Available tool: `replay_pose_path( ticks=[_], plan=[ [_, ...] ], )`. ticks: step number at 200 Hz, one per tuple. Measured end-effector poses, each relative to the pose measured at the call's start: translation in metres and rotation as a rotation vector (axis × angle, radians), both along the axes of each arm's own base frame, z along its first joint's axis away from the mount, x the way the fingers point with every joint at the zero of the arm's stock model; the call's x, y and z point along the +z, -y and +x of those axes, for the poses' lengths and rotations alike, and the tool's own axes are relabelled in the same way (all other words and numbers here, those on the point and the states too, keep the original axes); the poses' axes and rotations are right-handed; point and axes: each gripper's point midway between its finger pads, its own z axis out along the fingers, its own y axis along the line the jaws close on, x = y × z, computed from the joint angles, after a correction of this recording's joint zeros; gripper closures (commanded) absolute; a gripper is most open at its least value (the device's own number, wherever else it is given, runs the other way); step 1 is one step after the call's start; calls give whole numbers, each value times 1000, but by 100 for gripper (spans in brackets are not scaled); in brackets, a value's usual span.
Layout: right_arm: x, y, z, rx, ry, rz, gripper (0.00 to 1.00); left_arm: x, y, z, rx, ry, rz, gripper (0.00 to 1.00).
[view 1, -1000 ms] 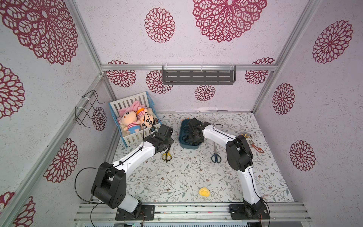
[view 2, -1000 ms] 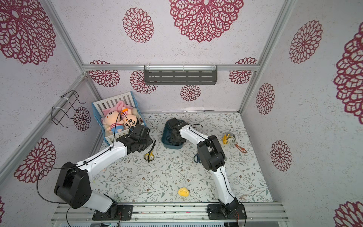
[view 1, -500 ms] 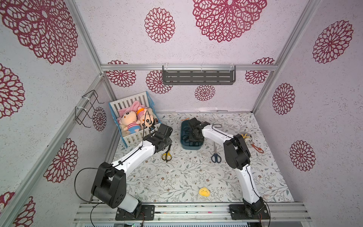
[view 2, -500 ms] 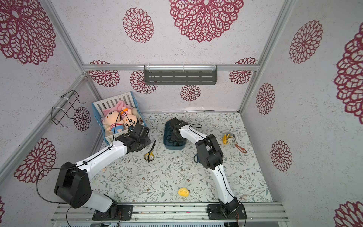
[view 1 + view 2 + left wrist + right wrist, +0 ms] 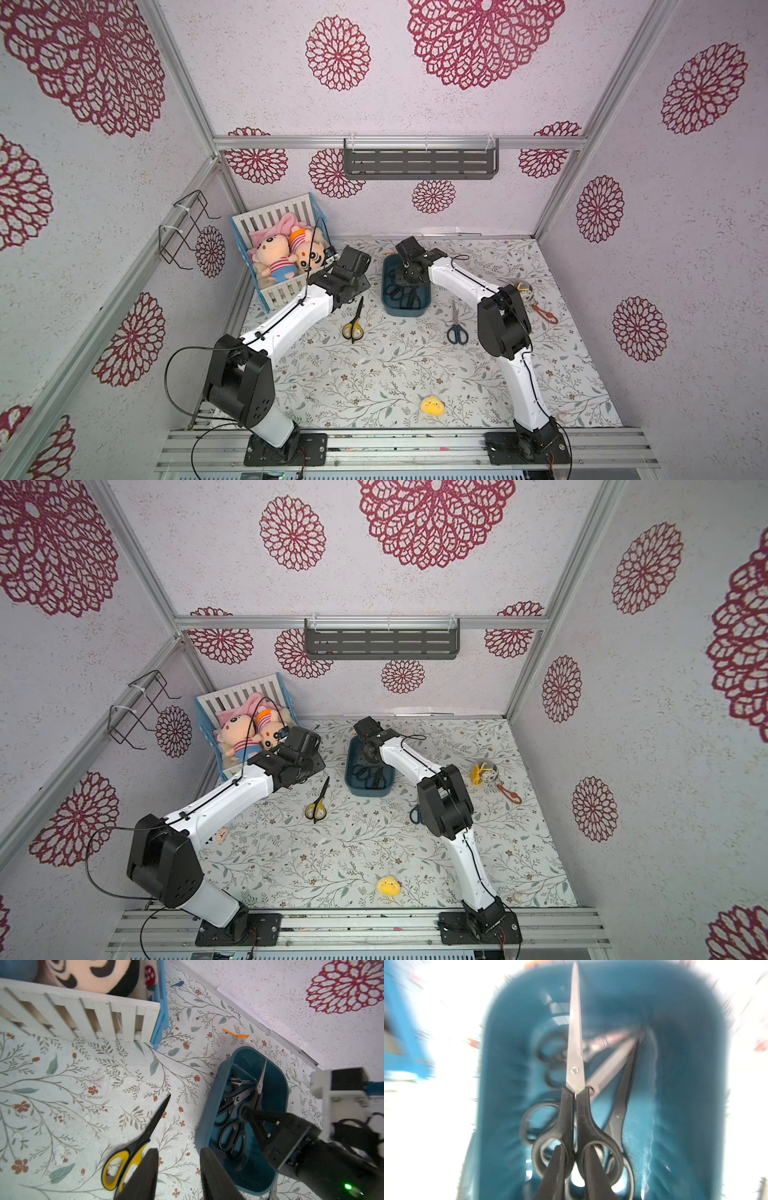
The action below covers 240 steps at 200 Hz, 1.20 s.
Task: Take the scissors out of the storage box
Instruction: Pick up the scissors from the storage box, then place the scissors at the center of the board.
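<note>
Walls [image 5: 249, 83] stamped with red medallions enclose a floral-print counter [image 5: 374, 374]. On it my right tool [image 5: 574, 1148] is clamped on a pair of black-handled steel scissors [image 5: 575, 1068] inside the shallow dark teal plastic storage box [image 5: 405, 312]. Its fingers [image 5: 554, 1167] pinch the handle bars between the two loops, a hold that keeps the blades shut and pointing away from the arm. In the left wrist view the blade angles up off the others, so I judge this pair lifted from the heap.

Three more black-handled pairs [image 5: 232, 1138] lie crossed on the box floor beneath, and their loops could snag it. Two pairs lie out on the counter: yellow-and-black-handled scissors [image 5: 353, 324] on the left arm's side of the box, and dark-blue-handled scissors [image 5: 456, 328] on the right arm's.

My left tool [image 5: 179, 1150] hangs empty, jaws apart, between the yellow pair and the box, near enough to crowd the exit. The blue-and-white slatted crate [image 5: 282, 291] of plush dolls stands beside the left arm, apart from the box.
</note>
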Motion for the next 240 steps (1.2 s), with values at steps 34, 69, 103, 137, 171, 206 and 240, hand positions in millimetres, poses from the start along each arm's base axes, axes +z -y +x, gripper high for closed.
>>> replay_pose_path(
  ticks=[34, 69, 103, 137, 171, 206, 240],
  plan=[
    [66, 7, -13, -1, 101, 50, 95, 0, 11, 11, -40, 2, 16, 65],
    [96, 44, -62, -19, 136, 51, 94, -9, 40, 27, -104, -11, 21, 65],
    [69, 100, -104, -80, 79, 1, 93, -15, 81, 33, -194, -21, 8, 65],
    [-6, 178, -144, -218, -62, -76, 91, -15, 101, 36, -248, -30, 1, 63],
    [-61, 219, -183, -276, -195, -155, 89, -14, 110, 48, -286, -35, 33, 61],
    [-66, 218, -173, -233, -163, -174, 84, -27, 118, 60, -331, -62, 70, 60],
    [-79, 223, -166, -202, -165, -216, 84, -36, 126, 69, -359, -81, 63, 60]
  ],
)
